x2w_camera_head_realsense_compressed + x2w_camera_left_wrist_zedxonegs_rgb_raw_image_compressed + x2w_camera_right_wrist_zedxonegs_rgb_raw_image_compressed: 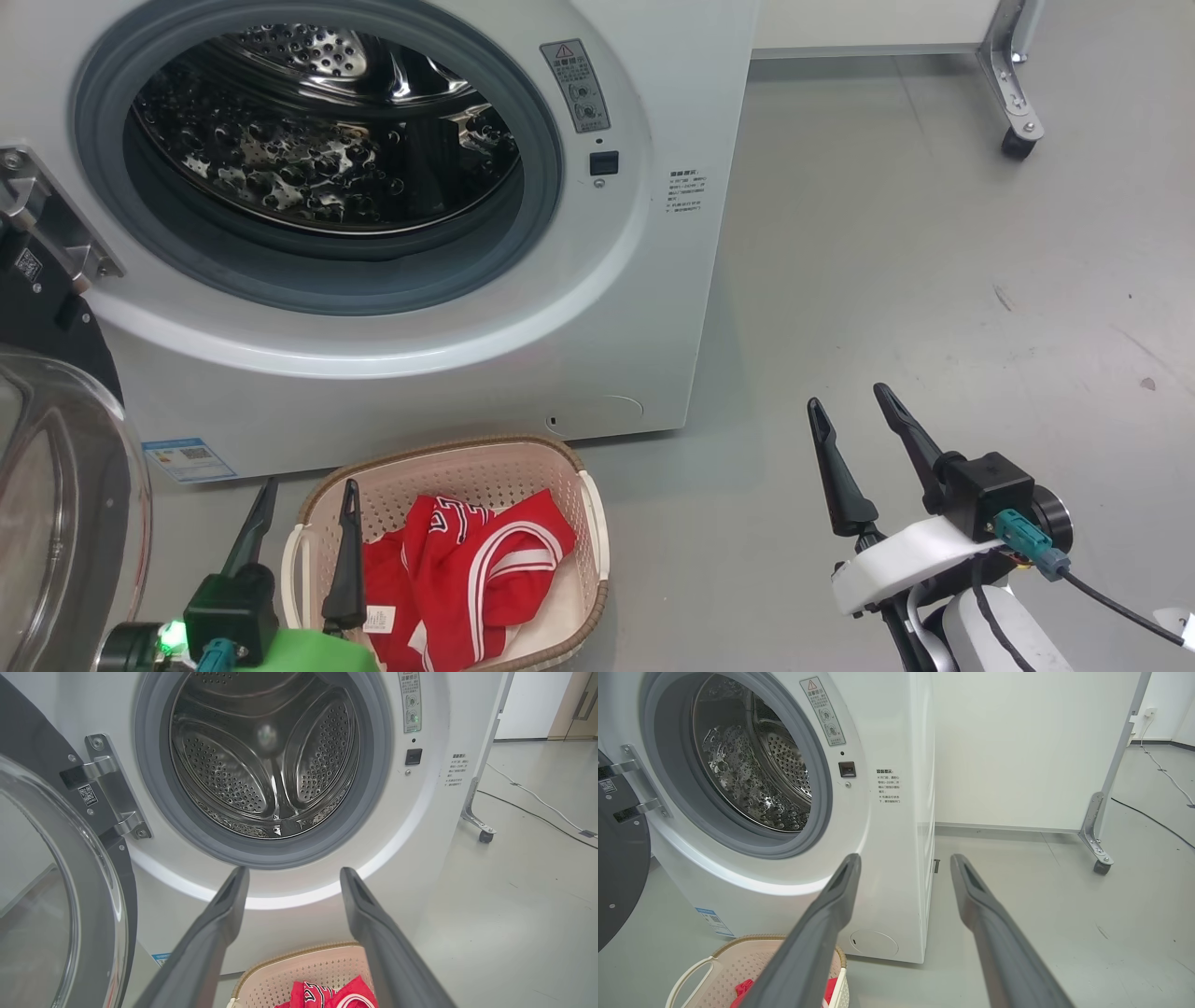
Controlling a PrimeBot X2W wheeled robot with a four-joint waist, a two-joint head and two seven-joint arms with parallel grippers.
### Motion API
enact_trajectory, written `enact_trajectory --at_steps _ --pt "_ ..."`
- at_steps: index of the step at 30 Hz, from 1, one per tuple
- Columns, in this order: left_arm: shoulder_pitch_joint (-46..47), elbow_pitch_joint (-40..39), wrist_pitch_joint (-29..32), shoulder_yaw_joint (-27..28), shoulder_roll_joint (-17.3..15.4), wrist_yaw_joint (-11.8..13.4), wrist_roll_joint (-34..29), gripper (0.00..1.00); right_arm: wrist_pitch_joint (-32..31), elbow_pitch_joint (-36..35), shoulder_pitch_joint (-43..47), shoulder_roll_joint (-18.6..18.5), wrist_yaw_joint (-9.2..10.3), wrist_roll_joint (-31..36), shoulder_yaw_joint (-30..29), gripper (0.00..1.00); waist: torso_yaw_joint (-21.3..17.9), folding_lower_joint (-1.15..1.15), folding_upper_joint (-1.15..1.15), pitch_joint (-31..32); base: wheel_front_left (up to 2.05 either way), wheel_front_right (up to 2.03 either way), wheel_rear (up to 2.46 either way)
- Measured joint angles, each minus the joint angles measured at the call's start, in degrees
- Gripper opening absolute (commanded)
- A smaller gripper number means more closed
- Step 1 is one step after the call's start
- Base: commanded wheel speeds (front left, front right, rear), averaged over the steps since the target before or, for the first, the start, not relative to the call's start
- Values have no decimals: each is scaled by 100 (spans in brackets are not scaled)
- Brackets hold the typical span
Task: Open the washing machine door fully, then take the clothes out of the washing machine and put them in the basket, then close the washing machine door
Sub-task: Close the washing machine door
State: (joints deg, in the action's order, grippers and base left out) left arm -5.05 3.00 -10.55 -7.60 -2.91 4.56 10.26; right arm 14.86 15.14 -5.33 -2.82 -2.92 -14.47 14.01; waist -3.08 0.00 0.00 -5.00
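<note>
The white washing machine (653, 140) stands with its steel drum (317, 140) bare inside. Its door (65, 504) hangs swung wide to the left, the glass bowl facing me, and it also fills the left of the left wrist view (51, 896). The red and white clothes (467, 569) lie in the cream basket (541, 457) on the floor before the machine. My left gripper (308, 490) is open, its fingers above the basket's left side and holding nothing. Over bare floor to the right, my right gripper (850, 397) is open and holds nothing.
A white panel on a metal foot with a caster (1018, 140) stands at the back right. Cables (537, 807) run across the grey floor to the right of the machine. The open door's hinge (47, 224) juts out at the left.
</note>
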Motion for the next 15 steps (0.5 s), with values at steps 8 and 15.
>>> enact_trajectory --at_steps 8,15 --pt "-30 -119 73 -1 -23 27 -88 100 0 0 0 1 0 0 -1 100 -2 0 0 -3 -16 36 -20" --pt "-34 -174 99 -2 -23 37 -127 100 0 0 0 1 -1 0 -5 100 -3 0 0 10 -51 65 -15"
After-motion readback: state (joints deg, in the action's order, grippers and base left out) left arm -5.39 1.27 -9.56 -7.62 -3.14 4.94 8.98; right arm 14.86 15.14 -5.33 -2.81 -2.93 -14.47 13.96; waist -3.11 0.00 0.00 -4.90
